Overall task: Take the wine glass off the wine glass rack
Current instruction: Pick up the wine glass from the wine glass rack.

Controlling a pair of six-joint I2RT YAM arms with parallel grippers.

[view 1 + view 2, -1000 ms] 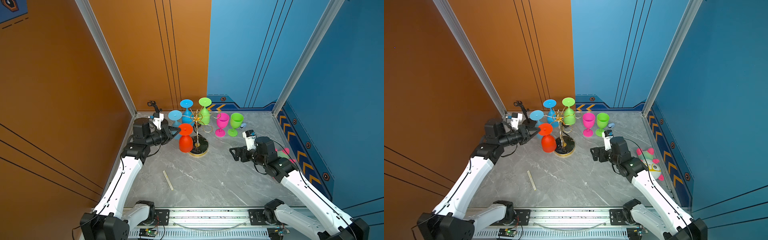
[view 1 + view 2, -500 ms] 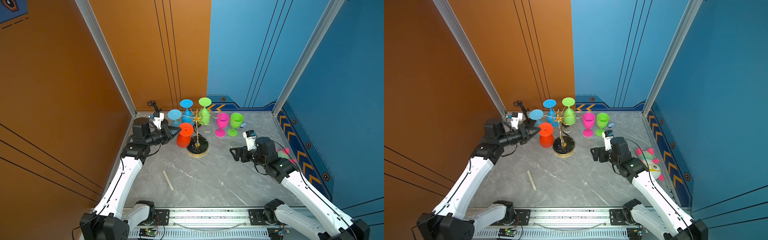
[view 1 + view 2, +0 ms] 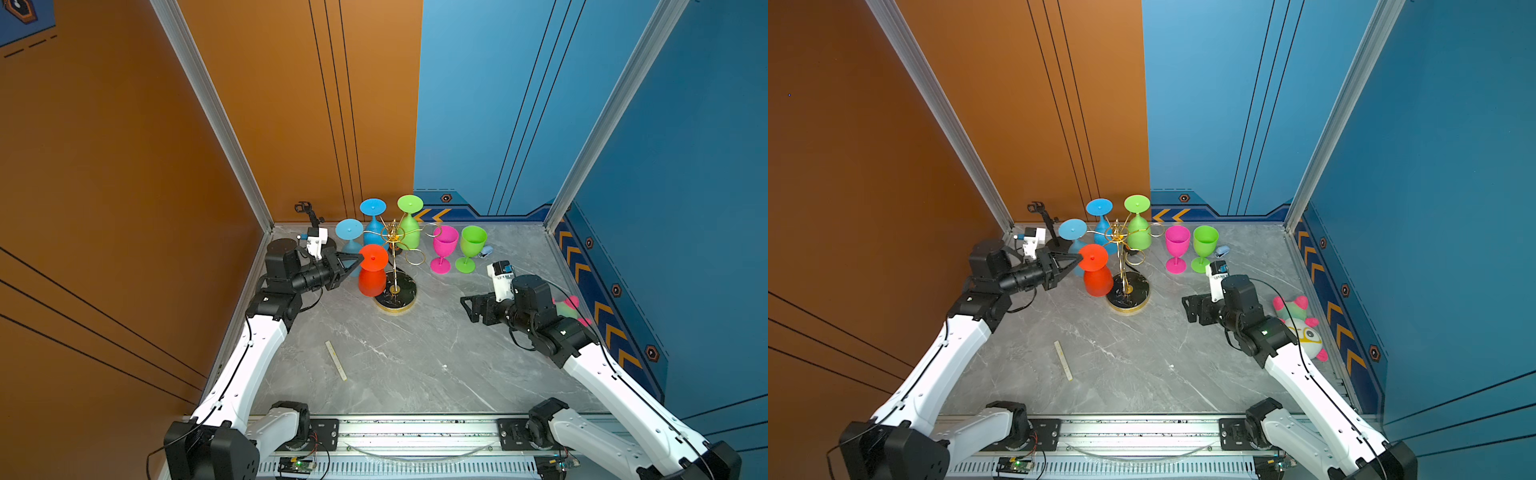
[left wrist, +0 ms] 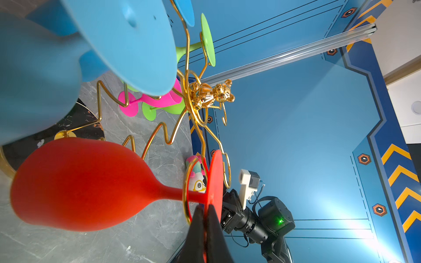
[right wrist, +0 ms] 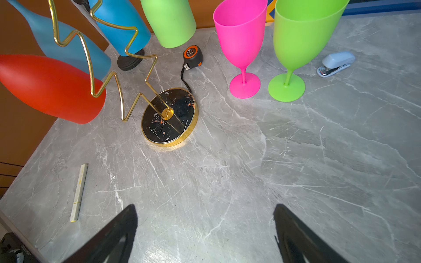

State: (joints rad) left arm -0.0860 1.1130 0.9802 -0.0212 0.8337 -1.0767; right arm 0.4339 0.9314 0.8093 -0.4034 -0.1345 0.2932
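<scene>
Currently the red wine glass (image 3: 371, 279), hung on the wine glass rack (image 3: 395, 308) near the back-left corner of the table (image 3: 415, 365), is clamped at its foot by the left gripper (image 4: 206, 210); the right gripper (image 5: 204, 208) is spread wide, empty.

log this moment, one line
left hand: shut on red wine glass foot | stem: in wine glass rack ring | right hand: open

No legible text or labels
</scene>
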